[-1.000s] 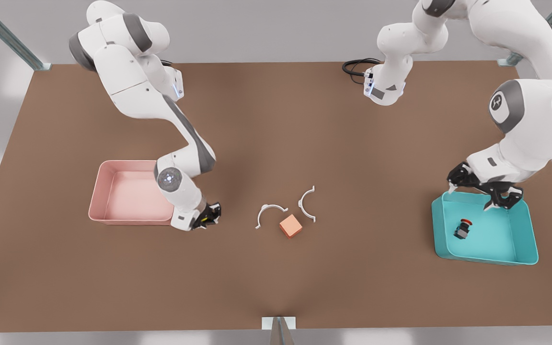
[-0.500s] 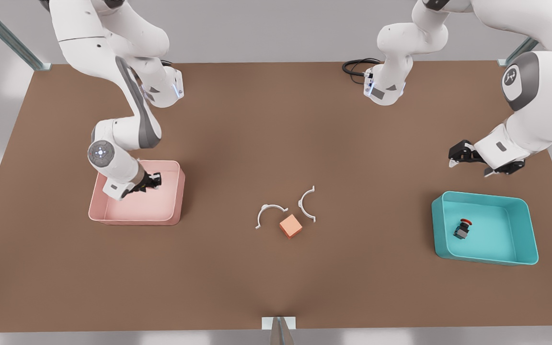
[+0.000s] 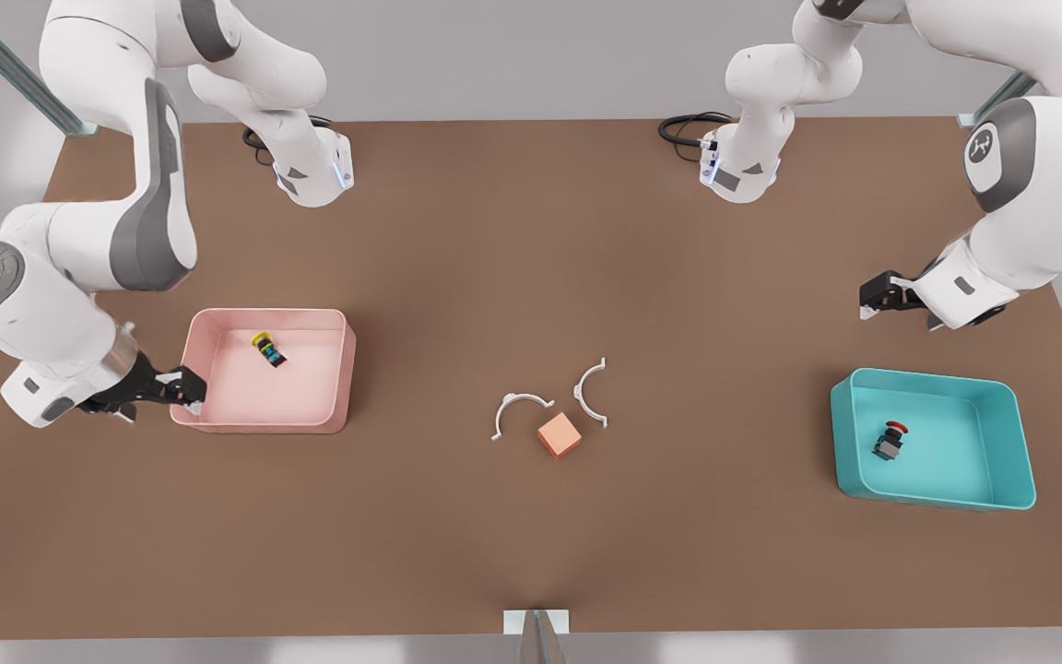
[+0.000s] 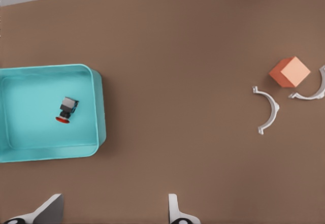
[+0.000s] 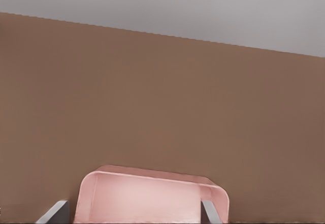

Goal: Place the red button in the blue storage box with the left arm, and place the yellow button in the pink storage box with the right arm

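- Table (image 3: 531,516): brown top carrying every item listed.
- Pink storage box (image 3: 337,369): near the table's edge on the front view's left, standing flat.
- Yellow button (image 3: 266,349): inside the pink storage box, lying tipped on the floor in the half toward the far edge, clear of the walls.
- Right gripper (image 3: 188,387): at the outer short wall of the pink storage box, on the side toward the table's edge at the front view's left; fingers (image 5: 56,211) spread apart, nothing between them.
- Blue storage box (image 3: 1001,443): near the table's edge on the front view's right, standing flat.
- Red button (image 3: 890,439): inside the blue storage box, on its side, in the half toward the table's middle.
- Left gripper (image 3: 895,300): above bare table, on the far side of the blue storage box, apart from it; fingers (image 4: 175,211) spread, empty.
- Salmon-orange cube (image 3: 559,434): table's middle.
- Two white curved clips (image 3: 520,406): just beside the cube, on its far side.
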Robot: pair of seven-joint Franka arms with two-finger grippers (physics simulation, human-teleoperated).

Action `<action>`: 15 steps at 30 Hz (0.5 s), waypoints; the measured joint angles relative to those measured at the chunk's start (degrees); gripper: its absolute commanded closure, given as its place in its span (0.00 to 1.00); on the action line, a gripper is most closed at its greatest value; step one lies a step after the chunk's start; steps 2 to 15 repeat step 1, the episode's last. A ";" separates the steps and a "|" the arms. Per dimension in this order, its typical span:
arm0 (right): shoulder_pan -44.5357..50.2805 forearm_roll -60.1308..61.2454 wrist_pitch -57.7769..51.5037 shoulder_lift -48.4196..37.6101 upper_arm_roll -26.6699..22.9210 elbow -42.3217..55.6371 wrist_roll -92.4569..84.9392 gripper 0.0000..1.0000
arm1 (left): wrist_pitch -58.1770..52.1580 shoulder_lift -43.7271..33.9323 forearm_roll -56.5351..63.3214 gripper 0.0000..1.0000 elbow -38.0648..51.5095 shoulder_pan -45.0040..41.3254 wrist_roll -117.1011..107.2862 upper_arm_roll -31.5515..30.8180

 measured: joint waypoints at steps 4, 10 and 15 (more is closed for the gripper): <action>-0.06 -0.11 -1.50 0.18 -0.17 0.05 0.35 0.00 | -0.02 0.10 0.02 0.00 0.06 0.01 -0.28 -0.02; -0.06 -0.11 -1.50 0.18 -0.17 0.05 0.35 0.00 | -0.02 0.10 0.02 0.00 0.06 0.01 -0.28 -0.02; -0.06 -0.11 -1.50 0.18 -0.17 0.05 0.35 0.00 | -0.02 0.10 0.02 0.00 0.06 0.01 -0.28 -0.02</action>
